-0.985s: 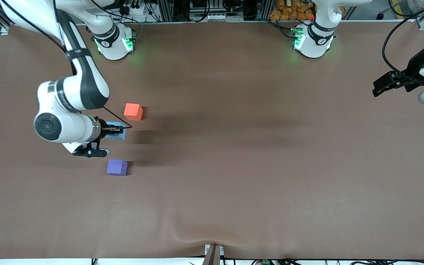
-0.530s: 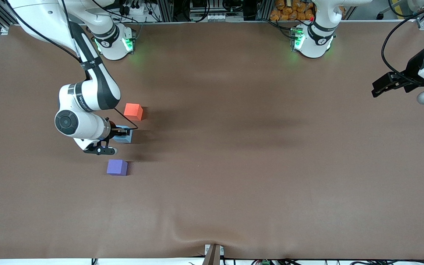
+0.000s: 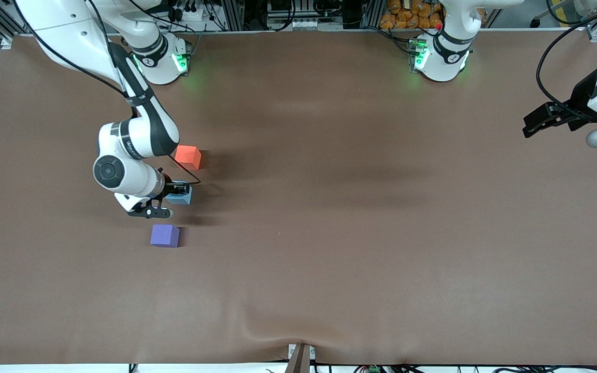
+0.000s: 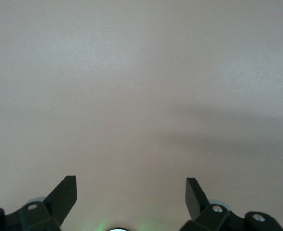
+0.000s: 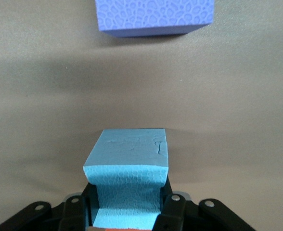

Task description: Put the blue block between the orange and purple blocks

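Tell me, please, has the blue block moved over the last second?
Yes. Held by the right gripper, the blue block has shifted toward the left arm's end, judged against the unmoved orange block and purple block.

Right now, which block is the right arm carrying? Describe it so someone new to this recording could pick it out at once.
On the brown table, toward the right arm's end, three small cubes sit close together. The blue block is in the right gripper, which is shut on it, over the gap between the orange block and the purple block. It alone is light sky-blue and held.
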Tool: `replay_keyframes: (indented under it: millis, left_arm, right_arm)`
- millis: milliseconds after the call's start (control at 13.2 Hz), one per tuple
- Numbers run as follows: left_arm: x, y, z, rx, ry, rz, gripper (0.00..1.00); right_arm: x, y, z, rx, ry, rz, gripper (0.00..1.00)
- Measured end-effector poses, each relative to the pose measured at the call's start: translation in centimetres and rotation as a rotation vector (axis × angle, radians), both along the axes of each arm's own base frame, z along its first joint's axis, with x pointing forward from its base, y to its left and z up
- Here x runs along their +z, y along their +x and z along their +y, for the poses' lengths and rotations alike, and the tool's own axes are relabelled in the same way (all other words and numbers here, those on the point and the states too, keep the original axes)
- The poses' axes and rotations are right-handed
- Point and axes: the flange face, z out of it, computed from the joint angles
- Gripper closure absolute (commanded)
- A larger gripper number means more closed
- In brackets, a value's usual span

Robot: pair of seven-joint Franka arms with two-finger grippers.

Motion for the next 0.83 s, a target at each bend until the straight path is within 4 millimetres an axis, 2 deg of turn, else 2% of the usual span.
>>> replay_keyframes:
  millis: [76,152,455,530,606,682,833]
  left_arm:
    - [0.0,0.0,0.0,0.0,0.0,0.0,0.0]
    - [0.0,0.0,0.0,0.0,0.0,0.0,0.0]
    - [-0.1,0.0,0.0,0.0,0.0,0.001,0.0]
    - [-0.2,0.0,0.0,0.0,0.0,0.002,0.0]
    - [-0.2,0.0,0.0,0.0,0.0,0.003,0.0]
    - [-0.2,0.0,0.0,0.0,0.0,0.003,0.0]
    - [-0.3,0.0,0.0,0.0,0.0,0.003,0.0]
  right_arm:
    - [-0.1,0.0,0.0,0.0,0.0,0.001,0.82]
    - [-0.1,0.0,0.0,0.0,0.0,0.0,0.01]
    - [-0.3,-0.1,-0.4,-0.006,-0.004,0.02,0.0]
    - [0.5,0.4,-0.4,-0.006,-0.007,0.049,0.0]
    - [2.6,1.5,-0.3,-0.003,-0.011,0.095,0.0]
    - [6.2,3.3,-0.3,-0.003,-0.011,0.129,0.0]
    - [15.9,7.1,-1.5,-0.018,0.001,0.124,0.0]
